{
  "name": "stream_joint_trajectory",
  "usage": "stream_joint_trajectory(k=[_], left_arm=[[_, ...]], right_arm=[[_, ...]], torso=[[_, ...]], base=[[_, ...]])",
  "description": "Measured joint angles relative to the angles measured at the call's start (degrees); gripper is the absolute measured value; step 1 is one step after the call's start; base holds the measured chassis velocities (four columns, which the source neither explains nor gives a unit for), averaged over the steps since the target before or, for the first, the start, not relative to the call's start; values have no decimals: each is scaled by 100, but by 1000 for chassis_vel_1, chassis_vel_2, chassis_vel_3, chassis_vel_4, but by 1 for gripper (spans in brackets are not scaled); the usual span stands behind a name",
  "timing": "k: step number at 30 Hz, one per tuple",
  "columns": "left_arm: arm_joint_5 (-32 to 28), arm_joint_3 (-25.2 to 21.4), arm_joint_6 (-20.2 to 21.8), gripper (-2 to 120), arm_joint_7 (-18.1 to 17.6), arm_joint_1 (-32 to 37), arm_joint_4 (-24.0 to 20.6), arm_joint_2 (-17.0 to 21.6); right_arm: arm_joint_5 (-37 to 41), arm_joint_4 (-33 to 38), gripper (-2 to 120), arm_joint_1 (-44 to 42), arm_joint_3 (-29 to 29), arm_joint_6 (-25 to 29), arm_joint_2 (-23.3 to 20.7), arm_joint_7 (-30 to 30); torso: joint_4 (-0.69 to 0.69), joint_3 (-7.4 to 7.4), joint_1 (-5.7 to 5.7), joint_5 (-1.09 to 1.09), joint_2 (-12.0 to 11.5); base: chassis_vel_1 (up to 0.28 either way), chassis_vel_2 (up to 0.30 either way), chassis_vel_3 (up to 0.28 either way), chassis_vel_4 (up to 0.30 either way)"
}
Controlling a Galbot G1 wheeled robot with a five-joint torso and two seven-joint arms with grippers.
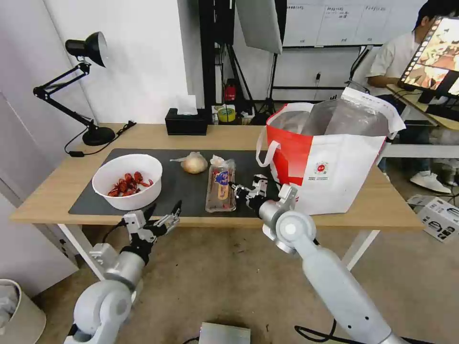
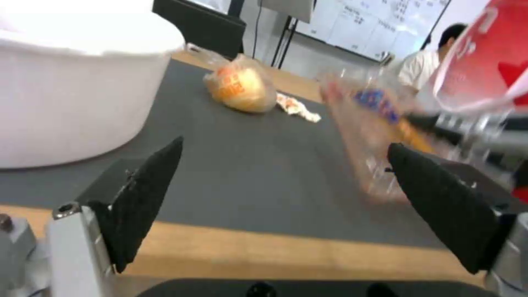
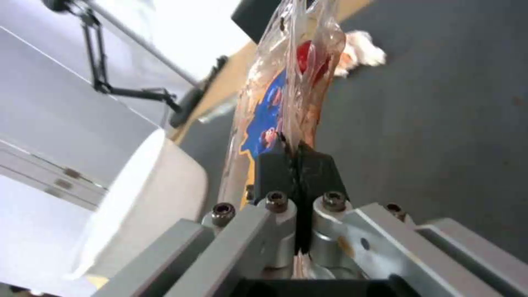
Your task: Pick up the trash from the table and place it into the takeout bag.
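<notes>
The clear clamshell tray (image 1: pixel 220 187) with red scraps is held up over the dark mat (image 1: pixel 181 193), and my right gripper (image 1: pixel 235 188) is shut on its right edge. Up close, the black fingers (image 3: pixel 275 169) of the right gripper (image 3: pixel 298 159) pinch the tray's (image 3: pixel 278 97) thin plastic rim. My left gripper (image 1: pixel 165 210) hangs open at the table's front edge, just right of the white bowl (image 1: pixel 127 180) of crayfish shells. Between its fingers (image 2: pixel 146 198), the left gripper (image 2: pixel 291 198) frames bare mat. The knotted bag (image 1: pixel 193 163) and crumpled tissue (image 1: pixel 216 159) lie behind the tray. The takeout bag (image 1: pixel 334 157) stands open at the right.
A black tissue box (image 1: pixel 186 122) and a desk lamp (image 1: pixel 91 86) stand along the table's (image 1: pixel 57 191) back edge. The takeout bag's strap handle (image 1: pixel 264 148) hangs toward the tray. A white bin (image 1: pixel 16 310) stands on the floor at the left.
</notes>
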Motion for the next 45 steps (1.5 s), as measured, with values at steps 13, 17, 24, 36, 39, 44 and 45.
stream_joint_trajectory(k=[13, 17, 24, 36, 39, 44, 45], left_arm=[[782, -143, -421, 100, 157, 324, 203, -56], [839, -143, -463, 100, 159, 379, 244, -135], [875, -144, -499, 100, 159, 403, 270, -209], [948, -108, -544, 100, 173, 455, 289, -289], [968, -100, -562, 100, 190, 472, 293, -315], [1003, -87, -614, 100, 267, 497, 324, -355], [1014, -76, -627, 100, 281, 499, 332, -364]], right_arm=[[958, 832, 0, 478, 155, 0, 139, 443], [1251, 1118, 0, 795, 344, 62, 183, 671], [1269, 1422, 0, 1153, 721, 446, 180, 1065], [644, 1550, 0, 898, 1502, 798, 52, 1211], [555, 1497, 0, 856, 1755, 860, 48, 1219], [348, 1414, 0, 753, 2185, 967, 27, 1216], [309, 1389, 0, 723, 2257, 1003, 14, 1215]], torso=[[1, 0, 0, 1, 0], [0, 0, 0, 1, 0], [1, 0, 0, 1, 0], [0, 0, 0, 2, 1], [0, 1, 0, 2, 1], [0, 1, 0, 2, 1], [0, 1, 0, 1, 1]], base=[[0, 0, 0, 0], [0, 0, 0, 0], [0, 0, 0, 0], [0, 0, 0, 0], [0, 0, 0, 0], [0, 0, 0, 0], [0, 0, 0, 0]])
